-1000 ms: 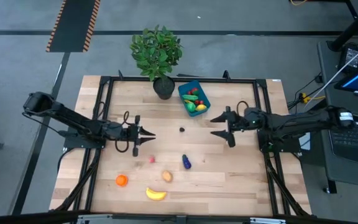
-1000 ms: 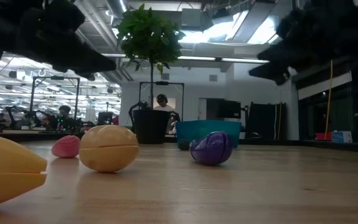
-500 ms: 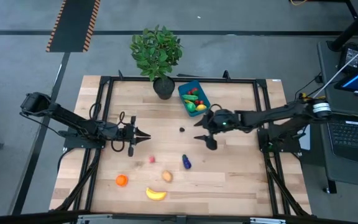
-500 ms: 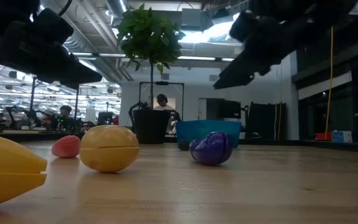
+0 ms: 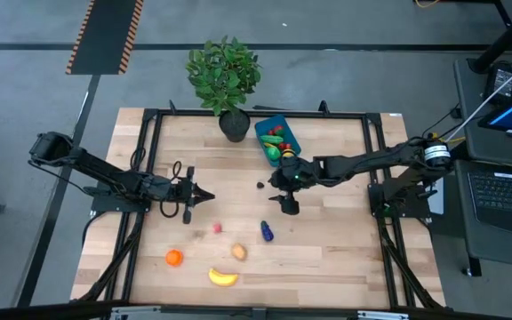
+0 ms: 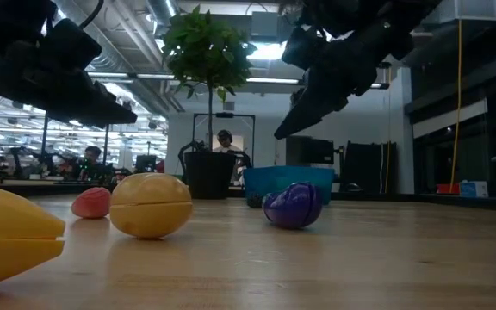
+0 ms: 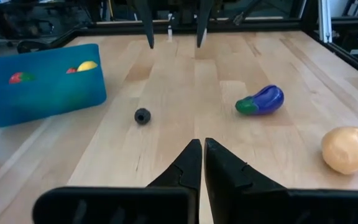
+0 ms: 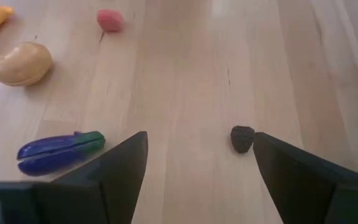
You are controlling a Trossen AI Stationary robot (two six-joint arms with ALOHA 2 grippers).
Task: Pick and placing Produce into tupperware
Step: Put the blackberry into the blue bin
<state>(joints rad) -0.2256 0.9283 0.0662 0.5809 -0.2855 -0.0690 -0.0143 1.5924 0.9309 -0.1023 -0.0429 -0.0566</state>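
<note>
The blue tupperware (image 5: 277,139) stands at the table's far middle with several produce pieces inside. Loose on the wood lie a small dark berry (image 8: 242,139), a purple eggplant (image 8: 59,151), a red berry (image 5: 218,228), a tan potato (image 5: 238,252), an orange (image 5: 174,258) and a banana (image 5: 223,277). My right gripper (image 5: 279,196) hangs open above the table's middle, slanting down, between the dark berry and the eggplant, touching neither. My left gripper (image 7: 202,144) is shut and empty at the table's left, pointing toward the middle.
A potted plant (image 5: 225,76) stands at the far edge beside the tupperware. Black frame rails (image 5: 149,124) run along the table's sides. Bare wood lies at the near right (image 5: 345,249).
My right gripper has reached from the table's right side toward its middle and tipped downward, staying open. My left gripper has closed its fingers and drawn back slightly toward the left edge. The produce has not moved.
</note>
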